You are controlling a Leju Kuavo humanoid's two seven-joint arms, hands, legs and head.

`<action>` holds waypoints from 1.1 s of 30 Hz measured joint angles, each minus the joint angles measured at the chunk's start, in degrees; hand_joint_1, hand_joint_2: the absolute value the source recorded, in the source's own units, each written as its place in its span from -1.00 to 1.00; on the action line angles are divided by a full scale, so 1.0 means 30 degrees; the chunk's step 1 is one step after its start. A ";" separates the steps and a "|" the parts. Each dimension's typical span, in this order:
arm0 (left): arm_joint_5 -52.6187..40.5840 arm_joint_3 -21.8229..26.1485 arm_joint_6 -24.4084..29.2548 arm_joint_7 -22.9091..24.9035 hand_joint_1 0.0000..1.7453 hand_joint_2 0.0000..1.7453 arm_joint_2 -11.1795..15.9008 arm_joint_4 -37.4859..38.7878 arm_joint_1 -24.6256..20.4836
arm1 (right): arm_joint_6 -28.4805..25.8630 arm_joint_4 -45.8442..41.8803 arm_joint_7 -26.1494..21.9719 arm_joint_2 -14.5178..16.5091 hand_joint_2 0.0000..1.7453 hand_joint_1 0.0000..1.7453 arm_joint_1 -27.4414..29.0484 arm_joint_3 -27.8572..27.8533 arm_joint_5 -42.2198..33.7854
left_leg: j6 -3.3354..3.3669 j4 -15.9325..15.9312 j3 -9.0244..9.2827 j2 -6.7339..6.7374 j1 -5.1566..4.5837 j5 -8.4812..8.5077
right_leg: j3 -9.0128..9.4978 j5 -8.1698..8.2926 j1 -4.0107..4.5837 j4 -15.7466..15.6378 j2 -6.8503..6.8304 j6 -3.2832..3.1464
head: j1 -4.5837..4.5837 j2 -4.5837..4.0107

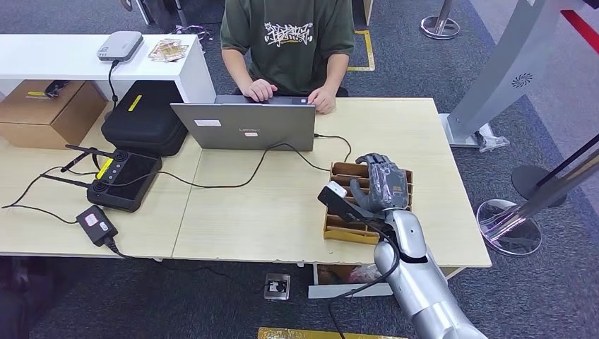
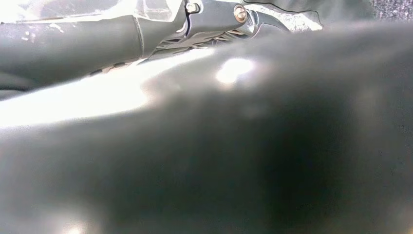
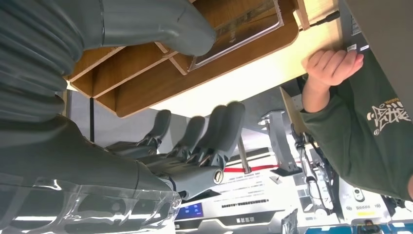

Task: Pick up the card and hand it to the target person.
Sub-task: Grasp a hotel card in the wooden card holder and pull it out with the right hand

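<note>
Right hand hovers over brown slotted cardboard organiser box near right end of light wood desk; fingers apart, nothing held. Card: clear-sleeved flat rectangle lying in box compartment, just beside thumb tip, apart from fingers. Long axis runs along compartment. Left hand: cannot tell state, wrist view blurred. Right hand nearer. Person in green shirt sits beyond box, behind grey laptop.

One laptop, one wooden slotted box, one cardboard box, one black case, one person
</note>
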 joint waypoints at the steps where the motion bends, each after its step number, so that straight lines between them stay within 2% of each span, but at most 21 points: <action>1: -0.0009 0.0000 -0.0004 0.0000 -1.00 -1.00 0.0000 0.0000 0.0000 | -0.0002 0.0025 0.0009 0.0000 1.00 -0.16 0.0000 0.0000 -0.0002 | 0.0000 0.0000 0.0000 0.0000 0.0000 0.0000 | 0.0000 0.0000 0.0000 0.0000 0.0000 0.0000 | 0.0000 0.0000; 4: -0.0015 0.0000 -0.0007 0.0000 -1.00 -1.00 0.0000 0.0000 0.0000 | -0.0004 0.0148 0.0036 0.0000 1.00 -0.21 -0.0003 0.0000 -0.0002 | 0.0000 0.0000 -0.0001 0.0000 0.0000 0.0000 | 0.0000 0.0000 0.0000 0.0000 0.0000 0.0000 | 0.0000 0.0000; 13: 0.0007 0.0000 0.0000 -0.0035 -1.00 -1.00 0.0000 0.0000 -0.0001 | -0.0002 0.0656 0.0035 0.0075 1.00 0.01 -0.0118 0.0000 -0.0026 | 0.0006 0.0000 -0.0001 0.0000 0.0000 0.0005 | 0.0002 0.0001 0.0000 0.0000 -0.0001 0.0000 | -0.0001 0.0000; 14: 0.0005 0.0000 -0.0002 -0.0060 -1.00 -1.00 0.0000 0.0000 -0.0002 | -0.0011 0.0711 0.0036 0.0086 1.00 0.08 -0.0134 0.0000 -0.0029 | 0.0006 0.0000 -0.0001 0.0000 0.0000 0.0005 | 0.0002 0.0001 0.0000 0.0000 -0.0001 0.0000 | -0.0002 0.0000; 18: -0.0018 0.0000 -0.0005 -0.0155 -1.00 -1.00 0.0000 0.0000 -0.0001 | -0.0029 0.0927 0.0040 0.0095 1.00 0.60 -0.0233 0.0000 -0.0038 | 0.0006 0.0000 -0.0001 0.0000 0.0000 0.0005 | 0.0002 0.0001 0.0000 0.0000 -0.0001 0.0000 | 0.0000 0.0000; 20: -0.0022 0.0000 -0.0005 -0.0160 -1.00 -1.00 0.0000 0.0000 -0.0002 | -0.0040 0.0984 0.0036 0.0095 1.00 0.79 -0.0259 0.0000 -0.0042 | 0.0006 0.0000 0.0000 0.0000 0.0000 0.0005 | 0.0002 0.0001 0.0000 0.0001 -0.0001 0.0000 | -0.0002 0.0000; 33: -0.0015 0.0000 -0.0024 -0.0220 -1.00 -1.00 0.0000 0.0000 -0.0002 | -0.0490 0.1497 -0.0189 0.0095 1.00 0.78 -0.0453 0.0000 -0.0284 | 0.0004 0.0000 0.0000 0.0000 0.0000 0.0006 | 0.0003 0.0002 0.0000 0.0001 -0.0001 0.0000 | -0.0002 0.0000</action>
